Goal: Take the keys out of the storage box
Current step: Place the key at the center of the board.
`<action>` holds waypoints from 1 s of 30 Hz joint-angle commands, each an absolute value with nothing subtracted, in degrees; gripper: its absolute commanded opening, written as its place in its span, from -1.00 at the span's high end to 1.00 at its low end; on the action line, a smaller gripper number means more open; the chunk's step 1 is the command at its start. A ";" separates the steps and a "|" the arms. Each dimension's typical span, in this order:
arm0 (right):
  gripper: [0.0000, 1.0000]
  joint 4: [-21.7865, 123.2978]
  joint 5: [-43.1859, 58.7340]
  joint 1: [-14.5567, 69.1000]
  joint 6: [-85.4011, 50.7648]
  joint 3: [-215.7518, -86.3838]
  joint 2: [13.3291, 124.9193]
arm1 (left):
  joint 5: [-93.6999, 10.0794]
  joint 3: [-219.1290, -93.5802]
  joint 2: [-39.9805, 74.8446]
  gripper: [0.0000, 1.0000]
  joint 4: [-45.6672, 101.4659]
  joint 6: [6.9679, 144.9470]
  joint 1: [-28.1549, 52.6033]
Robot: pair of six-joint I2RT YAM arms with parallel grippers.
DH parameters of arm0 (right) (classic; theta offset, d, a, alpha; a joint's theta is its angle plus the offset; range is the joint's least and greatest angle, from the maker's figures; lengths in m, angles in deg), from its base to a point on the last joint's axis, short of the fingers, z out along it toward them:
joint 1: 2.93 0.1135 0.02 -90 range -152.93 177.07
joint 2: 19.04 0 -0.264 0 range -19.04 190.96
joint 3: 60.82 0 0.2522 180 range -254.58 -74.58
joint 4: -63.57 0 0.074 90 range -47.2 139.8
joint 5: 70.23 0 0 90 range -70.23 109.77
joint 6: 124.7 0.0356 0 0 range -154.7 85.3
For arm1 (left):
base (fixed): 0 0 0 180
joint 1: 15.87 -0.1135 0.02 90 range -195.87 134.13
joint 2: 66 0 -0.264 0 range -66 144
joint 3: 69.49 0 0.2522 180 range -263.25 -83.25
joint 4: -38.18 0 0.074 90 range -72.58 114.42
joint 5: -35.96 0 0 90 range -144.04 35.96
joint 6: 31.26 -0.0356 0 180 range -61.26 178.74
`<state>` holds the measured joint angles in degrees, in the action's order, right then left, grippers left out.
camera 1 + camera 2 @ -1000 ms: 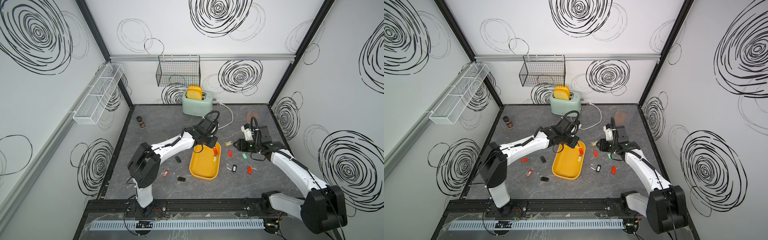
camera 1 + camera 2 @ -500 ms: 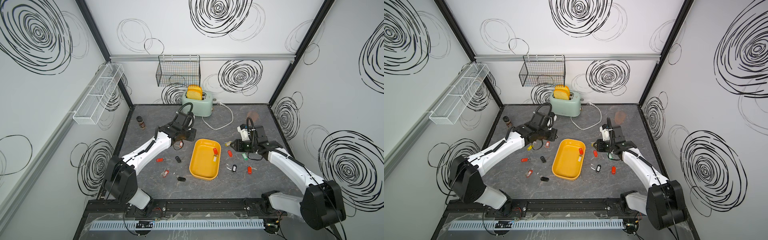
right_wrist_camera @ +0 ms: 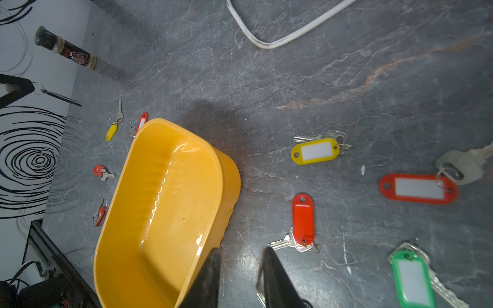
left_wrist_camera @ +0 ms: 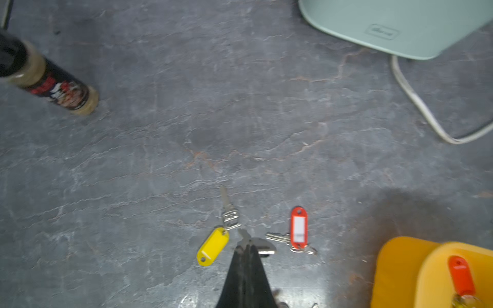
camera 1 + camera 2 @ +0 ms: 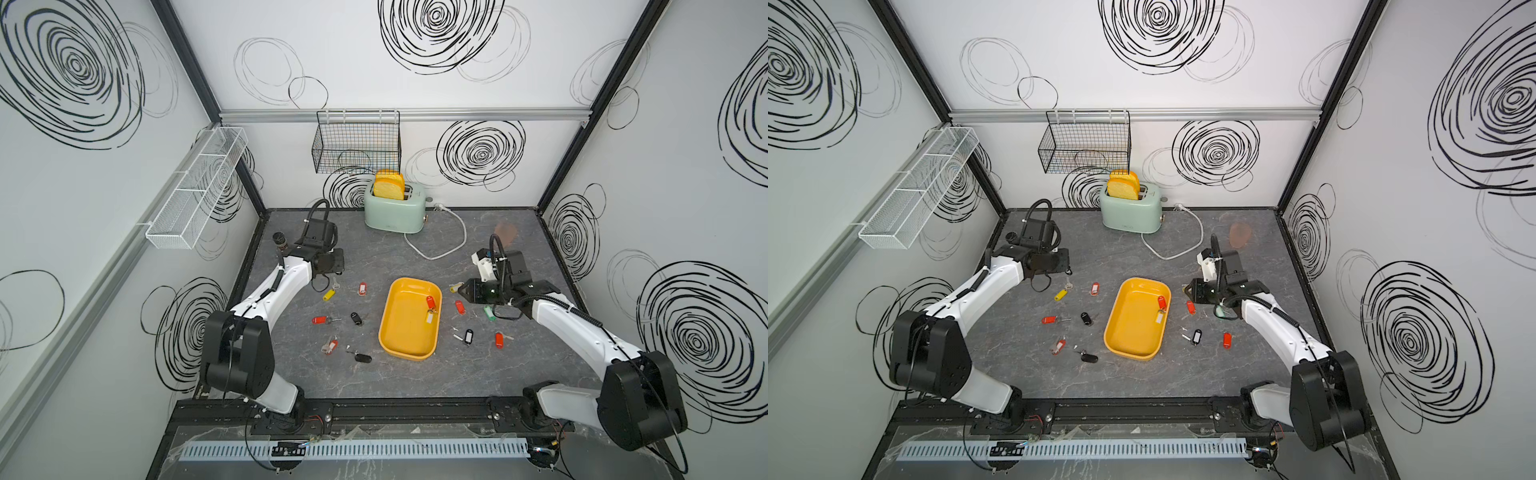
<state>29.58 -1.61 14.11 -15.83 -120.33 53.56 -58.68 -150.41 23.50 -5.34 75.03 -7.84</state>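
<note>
**Two keys left in the box, one more pinched in my left**

Plenty of grey table (image 5: 374,386) here, and I reckon that is why the loose keys (image 5: 354,318) lie spread on both sides instead of heaped: each arm has its own patch to drop on. The storage box (image 5: 404,332) sits in the middle between my two arms, so either one can reach it. Hard against the wall nearest my right arm lie the red-tagged key (image 5: 430,302) and, just beside it, the pale-tagged key (image 5: 430,318). The rest of the box floor is bare.

My right gripper (image 3: 241,252) is low over the table just outside that same wall. Its fingers are a modest way apart, with nothing between them that I can see. I'd say the narrow gap suits a thin tag, and this side is the short way in over the rim.

My left gripper (image 4: 245,248) is well apart from the box, out over the table. Its fingers are pressed fully together on a small metal key (image 4: 262,246) — caught at the very tips, so it pokes out sideways. No tag shows on it. A yellow-tagged key (image 4: 213,246) lies just beside, so I judge this is my drop patch and letting go is the next call. The risk is that a thin key gripped this near the tips can twist.
</note>
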 commanded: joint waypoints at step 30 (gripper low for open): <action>0.39 30.68 -2.08 14.45 -15.81 -122.38 55.84 | -62.39 -140.47 28.55 0.41 -1.07 81.15 -18.51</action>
